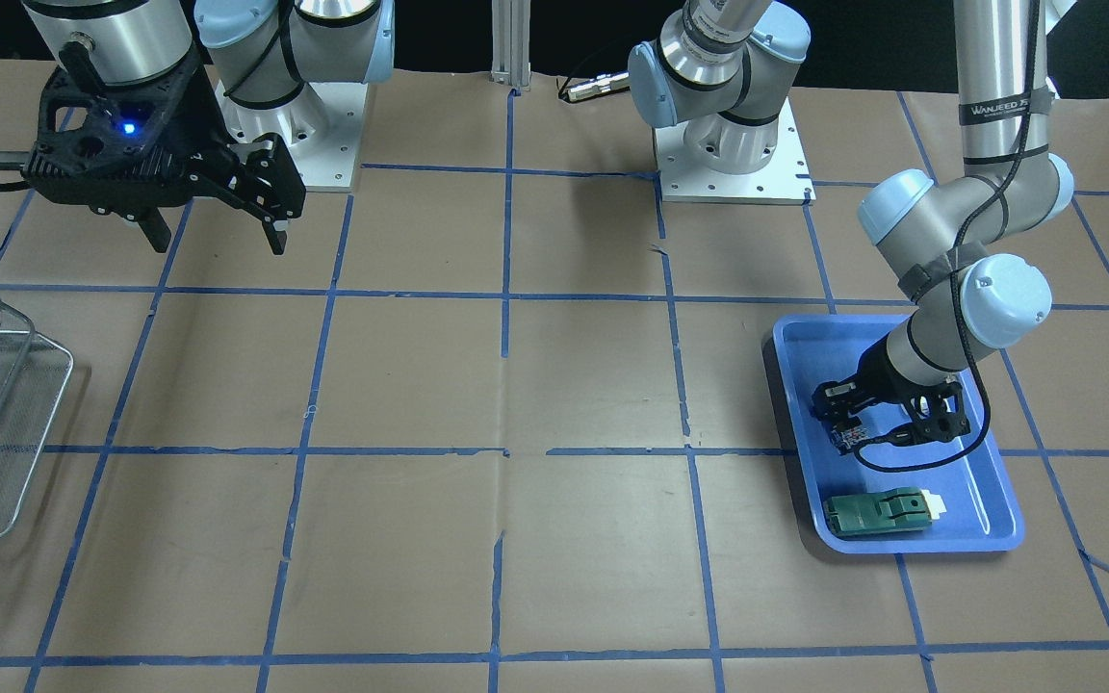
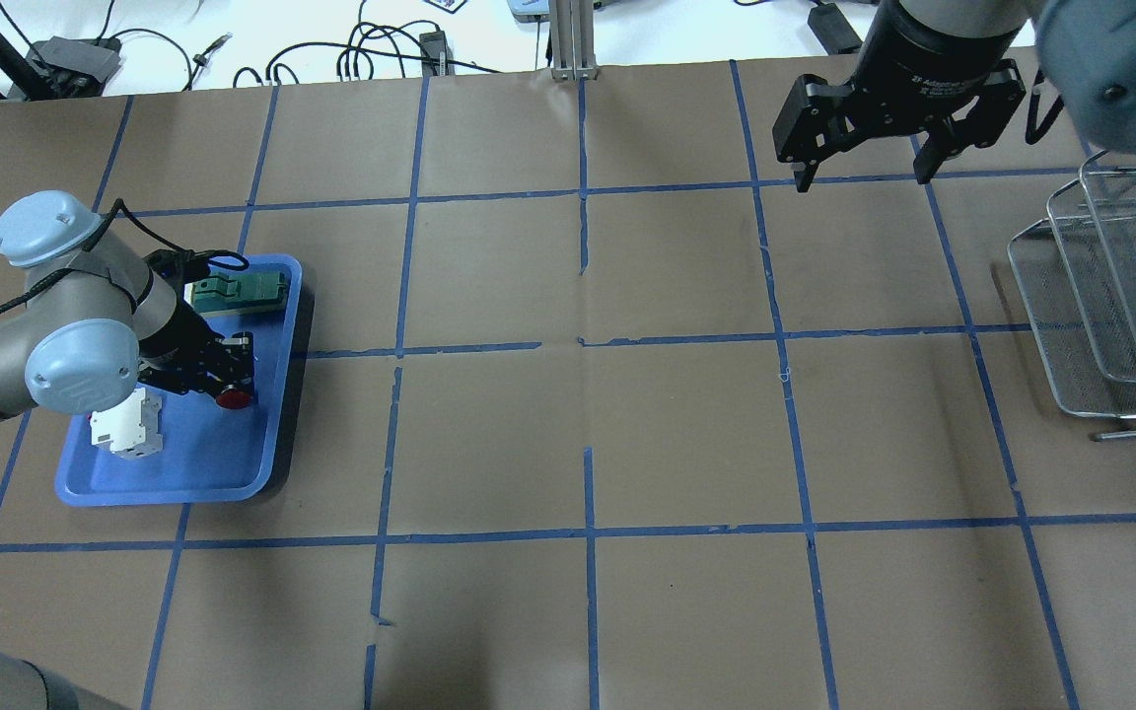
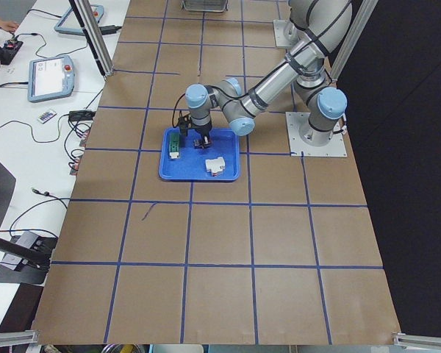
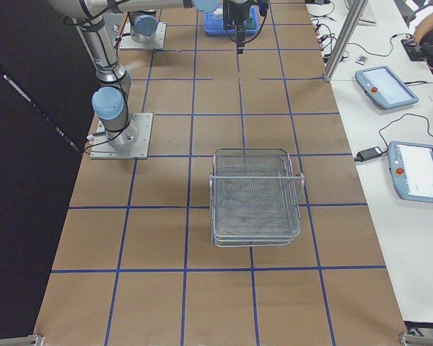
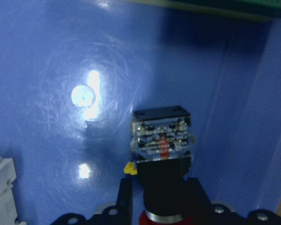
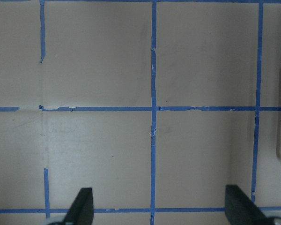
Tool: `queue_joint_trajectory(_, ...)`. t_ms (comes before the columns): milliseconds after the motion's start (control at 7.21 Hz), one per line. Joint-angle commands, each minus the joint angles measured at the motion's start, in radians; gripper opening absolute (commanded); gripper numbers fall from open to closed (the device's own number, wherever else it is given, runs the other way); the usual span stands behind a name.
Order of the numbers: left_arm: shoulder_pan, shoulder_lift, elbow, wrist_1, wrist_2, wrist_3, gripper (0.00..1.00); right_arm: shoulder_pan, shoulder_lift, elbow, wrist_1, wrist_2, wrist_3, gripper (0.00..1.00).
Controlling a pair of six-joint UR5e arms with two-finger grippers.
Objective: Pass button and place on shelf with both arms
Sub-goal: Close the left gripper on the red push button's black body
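Pickup at nine o'clock: left gripper (image 5: pixel 160 187) clamps the button (image 5: pixel 162 138) in the blue tray (image 2: pixel 195 465). We judge the right gripper (image 2: pixel 864 179), jaws spread at one o'clock by the shelf (image 2: pixel 1071 335), awaits handover.

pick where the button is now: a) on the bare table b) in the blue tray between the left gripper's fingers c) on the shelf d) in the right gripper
B: the button lies in the tray with the left gripper straddling it, while the right gripper hangs open and empty.
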Motion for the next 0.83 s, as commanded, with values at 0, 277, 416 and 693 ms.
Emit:
queue_joint_trajectory(0, -0.012, 0.033, 0.011, -0.010, 0.003, -0.002, 0.00, 0.000, 0.000, 0.000, 0.000, 0.000, 0.000, 1.00)
queue_joint_trajectory(277, -0.028, 0.119, 0.045, -0.074, -0.003, 0.097, 0.00, 0.000, 0.000, 0.000, 0.000, 0.001, 0.000, 1.00)
queue_joint_trajectory(416, -0.029, 0.169, 0.100, -0.231, -0.136, 0.104, 0.00, 0.000, 0.000, -0.001, 0.000, 0.002, 0.000, 1.00)
queue_joint_trajectory(693, -0.040, 0.222, 0.173, -0.492, -0.472, 0.101, 0.00, 0.000, 0.000, -0.001, 0.000, 0.000, 0.000, 1.00)
